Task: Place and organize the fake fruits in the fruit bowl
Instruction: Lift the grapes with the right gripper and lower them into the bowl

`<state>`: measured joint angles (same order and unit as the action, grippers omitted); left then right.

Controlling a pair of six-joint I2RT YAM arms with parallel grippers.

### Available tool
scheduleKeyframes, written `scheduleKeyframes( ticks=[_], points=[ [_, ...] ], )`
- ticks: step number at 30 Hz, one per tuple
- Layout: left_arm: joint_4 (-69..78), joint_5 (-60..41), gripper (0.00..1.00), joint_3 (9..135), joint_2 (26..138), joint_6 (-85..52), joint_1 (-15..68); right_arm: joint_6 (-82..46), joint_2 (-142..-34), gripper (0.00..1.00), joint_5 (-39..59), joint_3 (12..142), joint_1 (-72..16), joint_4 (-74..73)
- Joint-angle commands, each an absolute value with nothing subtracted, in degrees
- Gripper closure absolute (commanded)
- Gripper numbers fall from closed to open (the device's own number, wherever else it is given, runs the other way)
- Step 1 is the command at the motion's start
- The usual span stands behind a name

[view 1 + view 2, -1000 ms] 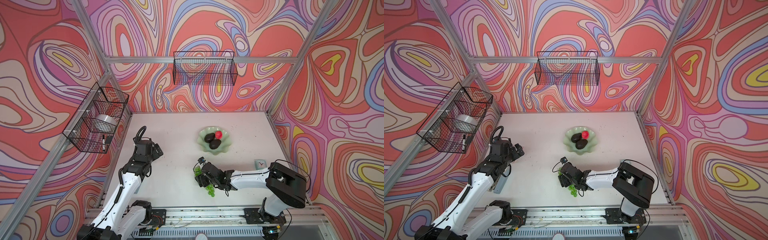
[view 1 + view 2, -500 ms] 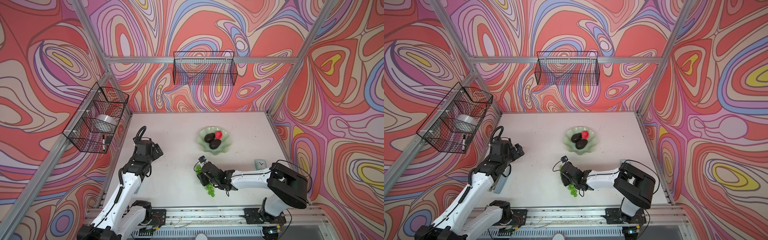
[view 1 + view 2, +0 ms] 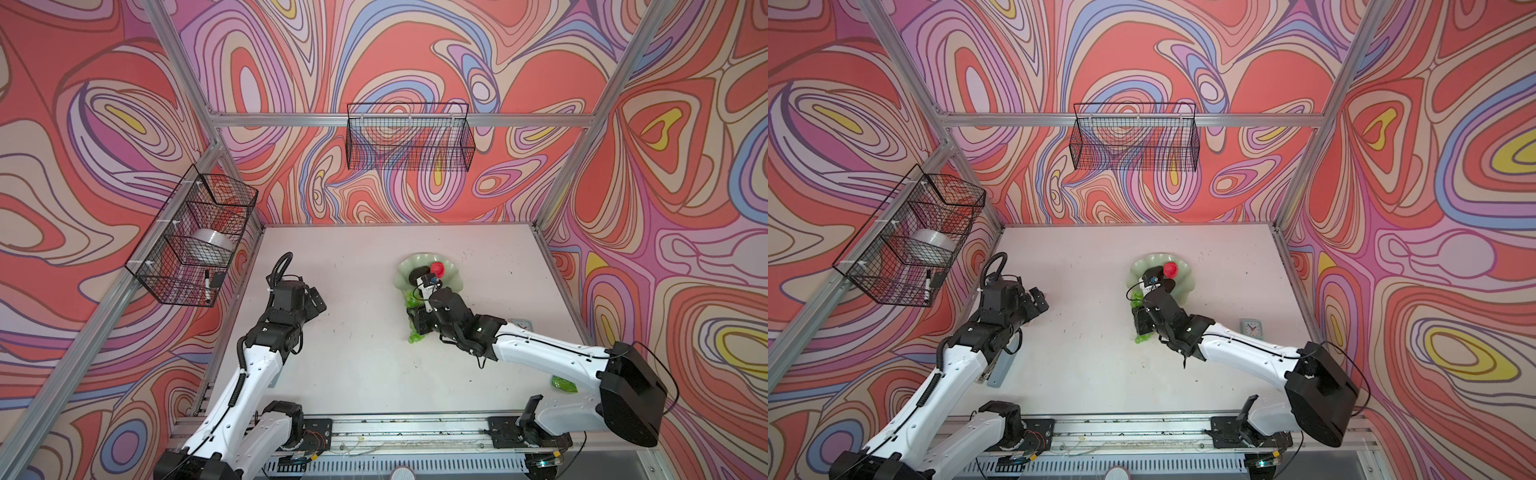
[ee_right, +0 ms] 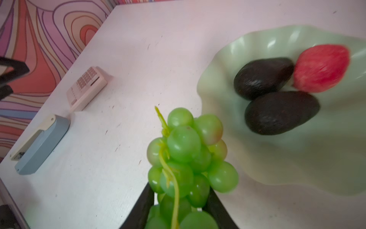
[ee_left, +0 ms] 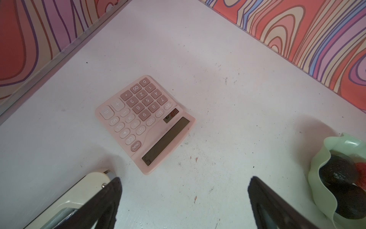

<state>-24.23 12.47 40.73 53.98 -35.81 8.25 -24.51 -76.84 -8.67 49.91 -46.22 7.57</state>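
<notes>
Your right claw (image 4: 179, 210) is pressed together on the bunch of green grapes (image 4: 184, 150), pinching it low on the cluster with the stem end pointing away from the wrist. In both top views the bunch hangs just beside the near rim of the fruit bowl (image 4: 297, 158), outside it. Inside the bowl, 2 dark avocados (image 4: 263, 77) lie touching each other, with 1 red fruit (image 4: 320, 68) against them. Your left claw (image 5: 184, 182) is spread wide and holds nothing, above the surface (image 5: 237, 89) near a pink calculator (image 5: 142, 123).
</notes>
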Motion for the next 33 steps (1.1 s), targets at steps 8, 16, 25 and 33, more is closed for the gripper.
scheduleKeyframes(
  ticks=[8,16,25,33],
  points=[
    [-25.2,13.6,0.00,40.5,53.0,-35.8,8.0,-13.0,-74.7,0.62,-10.4,60.5,-37.0,17.5],
    [-25.2,13.5,0.00,41.3,53.8,-35.4,8.0,-4.8,-82.3,0.62,-8.1,66.2,-31.8,14.5],
    [-25.4,13.8,0.00,41.1,53.6,-35.2,8.0,-1.3,-92.5,0.62,-8.5,68.0,-31.8,8.3],
    [-25.5,14.2,0.00,41.6,53.8,-34.9,8.0,-0.9,-98.4,0.62,-5.3,69.4,-31.8,5.1]
  ],
)
